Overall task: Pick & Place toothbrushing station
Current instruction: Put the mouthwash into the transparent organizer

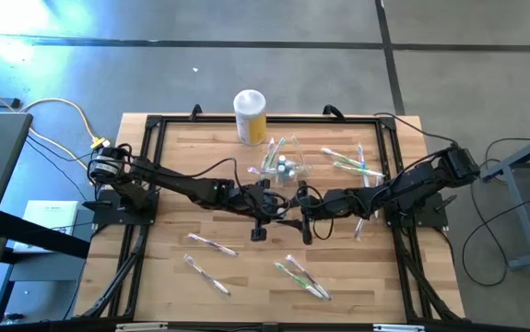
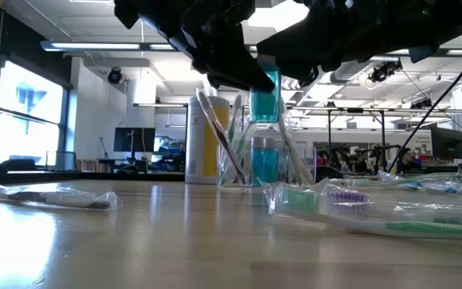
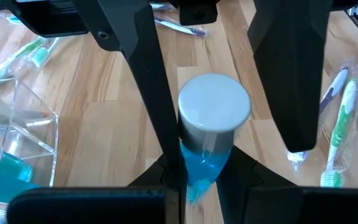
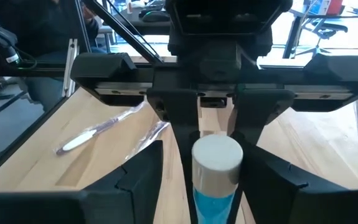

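Observation:
A small bottle of blue liquid with a grey-white cap [image 3: 213,112] hangs upright above the wooden table near its middle. My left gripper [image 3: 197,180] is shut on it. My right gripper [image 4: 216,186] faces it from the table's right and is open, with one finger [image 3: 154,93] on each side of the cap. In the high view both grippers [image 1: 278,210] [image 1: 294,212] meet and hide the bottle. Just beyond them the clear toothbrushing station [image 1: 283,166] stands on its base on the table, with toothbrushes leaning in it and another blue bottle [image 2: 264,164] inside. My left gripper pinches the bottle's upper body between its two fingers, coming from the table's left and slanting down. The bottle stands upright with its cap up, lifted clear of the table [image 2: 264,100]. My right gripper: one finger stands close against the cap; whether it touches cannot be told.
A yellow canister with a white lid [image 1: 250,115] stands at the far edge. Wrapped toothbrushes lie near the front [image 1: 211,244] [image 1: 207,275] [image 1: 301,277] and at the far right [image 1: 347,161]. Black frame rails [image 1: 145,184] border the table.

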